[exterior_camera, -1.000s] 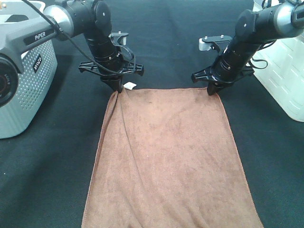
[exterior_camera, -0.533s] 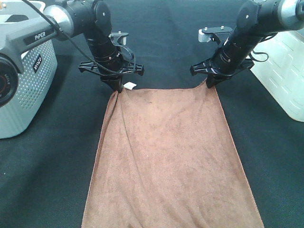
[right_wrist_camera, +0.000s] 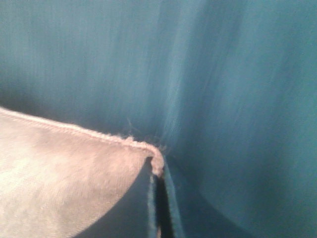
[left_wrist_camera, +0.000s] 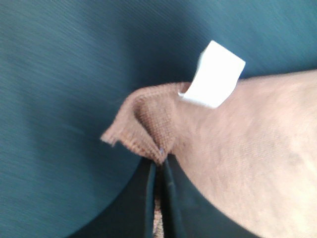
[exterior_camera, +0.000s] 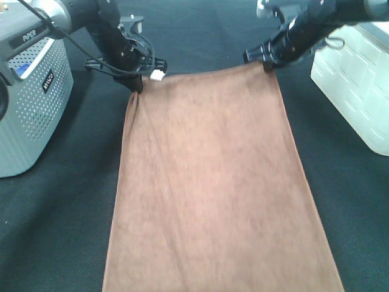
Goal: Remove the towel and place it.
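Note:
The brown plush towel (exterior_camera: 209, 182) hangs stretched from its two far corners down past the near edge of the exterior view. My left gripper (exterior_camera: 137, 85) is shut on the far left corner, next to the small white tag (exterior_camera: 157, 75). In the left wrist view the fingers (left_wrist_camera: 159, 193) pinch the bunched corner (left_wrist_camera: 148, 129) below the tag (left_wrist_camera: 214, 74). My right gripper (exterior_camera: 267, 64) is shut on the far right corner. In the right wrist view the fingertips (right_wrist_camera: 158, 198) clamp the stitched corner (right_wrist_camera: 156, 161). Both corners are lifted above the dark table.
A grey perforated box (exterior_camera: 30, 103) stands at the left, close to my left arm. A white plastic crate (exterior_camera: 355, 85) stands at the right, near my right arm. The dark cloth-covered table (exterior_camera: 61, 213) lies under and around the towel.
Both grippers have risen and moved away toward the back, drawing the towel's far edge up with them. The towel now hangs longer and tauter.

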`<state>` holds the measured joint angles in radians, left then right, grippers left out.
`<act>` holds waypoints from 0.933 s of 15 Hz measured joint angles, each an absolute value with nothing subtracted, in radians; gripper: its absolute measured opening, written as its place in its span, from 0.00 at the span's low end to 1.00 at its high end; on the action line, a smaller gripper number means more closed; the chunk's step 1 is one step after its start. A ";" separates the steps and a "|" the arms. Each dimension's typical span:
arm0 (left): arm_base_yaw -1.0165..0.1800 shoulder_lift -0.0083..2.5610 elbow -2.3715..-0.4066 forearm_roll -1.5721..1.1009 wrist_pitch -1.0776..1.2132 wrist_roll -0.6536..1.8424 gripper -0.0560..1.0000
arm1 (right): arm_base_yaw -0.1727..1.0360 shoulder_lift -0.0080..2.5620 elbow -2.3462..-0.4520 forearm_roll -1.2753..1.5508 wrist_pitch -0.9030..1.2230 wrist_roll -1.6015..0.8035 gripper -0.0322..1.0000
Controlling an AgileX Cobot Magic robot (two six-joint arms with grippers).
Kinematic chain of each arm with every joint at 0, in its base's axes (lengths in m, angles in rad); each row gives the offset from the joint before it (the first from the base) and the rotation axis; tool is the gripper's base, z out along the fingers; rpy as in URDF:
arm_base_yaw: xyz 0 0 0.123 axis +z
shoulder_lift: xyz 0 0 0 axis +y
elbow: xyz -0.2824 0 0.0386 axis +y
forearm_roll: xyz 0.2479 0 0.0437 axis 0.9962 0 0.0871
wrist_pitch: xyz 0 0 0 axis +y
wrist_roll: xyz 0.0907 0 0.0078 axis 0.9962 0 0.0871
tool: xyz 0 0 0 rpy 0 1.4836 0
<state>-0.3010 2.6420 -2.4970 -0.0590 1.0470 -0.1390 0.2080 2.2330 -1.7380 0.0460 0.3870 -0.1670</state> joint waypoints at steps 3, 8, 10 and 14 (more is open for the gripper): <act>-0.299 2.642 -2.540 -0.068 0.971 -0.051 0.07 | 0.208 2.287 -1.849 0.024 0.384 -0.167 0.04; -0.299 2.649 -2.584 -0.065 0.806 0.017 0.07 | 0.208 2.391 -1.978 0.000 0.381 -0.167 0.04; -0.299 2.660 -2.584 -0.040 0.733 0.029 0.07 | 0.201 2.431 -2.019 0.000 0.378 -0.167 0.04; -0.299 2.698 -2.584 -0.031 0.623 0.036 0.07 | 0.168 2.472 -2.051 0.025 0.358 -0.167 0.04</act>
